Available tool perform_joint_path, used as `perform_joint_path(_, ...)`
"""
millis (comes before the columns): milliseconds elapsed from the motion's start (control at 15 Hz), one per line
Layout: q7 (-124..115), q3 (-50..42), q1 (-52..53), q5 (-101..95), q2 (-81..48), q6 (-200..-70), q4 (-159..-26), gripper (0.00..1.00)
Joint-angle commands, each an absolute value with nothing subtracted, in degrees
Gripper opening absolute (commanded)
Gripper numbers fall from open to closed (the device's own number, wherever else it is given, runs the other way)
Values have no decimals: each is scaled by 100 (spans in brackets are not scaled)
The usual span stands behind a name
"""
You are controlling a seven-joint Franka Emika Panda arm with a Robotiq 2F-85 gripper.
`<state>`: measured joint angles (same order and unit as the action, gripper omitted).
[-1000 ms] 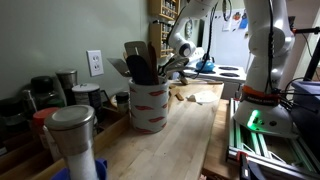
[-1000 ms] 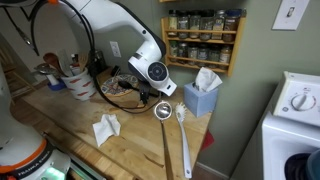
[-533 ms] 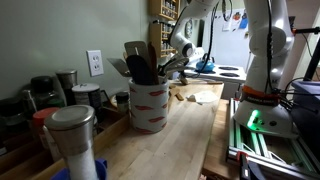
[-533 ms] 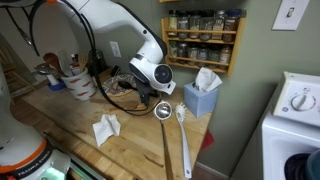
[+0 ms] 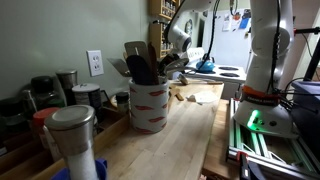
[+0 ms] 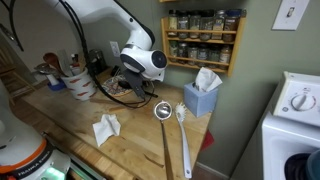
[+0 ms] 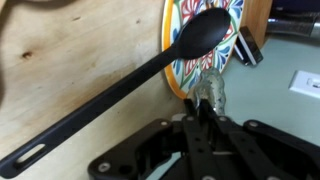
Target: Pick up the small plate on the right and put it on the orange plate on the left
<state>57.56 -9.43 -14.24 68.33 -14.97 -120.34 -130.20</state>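
The small round strainer (image 6: 163, 110) sits on the wooden counter near the blue tissue box. The orange-rimmed patterned plate (image 7: 195, 72) lies by the wall, and a black spoon (image 7: 140, 80) rests with its bowl on it. My gripper (image 7: 198, 104) hovers beside this plate's edge with its fingers nearly together. A small clear crinkled thing (image 7: 210, 92) shows at the fingertips; I cannot tell whether it is held. In both exterior views the gripper (image 6: 128, 78) (image 5: 170, 62) hangs over the back of the counter, left of the small strainer.
A tissue box (image 6: 200, 97), a crumpled white napkin (image 6: 106, 128) and long utensils (image 6: 185, 145) lie on the counter. A utensil crock (image 5: 148, 105) and a steel canister (image 5: 72, 135) stand nearby. A spice rack (image 6: 205, 40) hangs on the wall.
The arm has swung away from the small strainer toward the wall and risen a little. The small strainer has stayed where it was on the counter.
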Motion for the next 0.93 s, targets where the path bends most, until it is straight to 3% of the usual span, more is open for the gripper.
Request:
perform_joint_path(0,5521,-857,-1019,6037,-906,-12170,-13327,3)
perform_joint_path(133,5446,-739,-867,5672,-739,-12053,-13312,3)
perform_joint_path(200,5588,-788,-1012,6005,-1074,-12028,-13104,11)
perform_joint_path(600,5483,-710,-871,5778,-877,-12029,-13168,11)
perform_joint_path(667,5483,-714,-873,5777,-876,-12029,-13184,3)
perform_joint_path(867,5523,-640,-838,5790,-961,-11829,-13135,3)
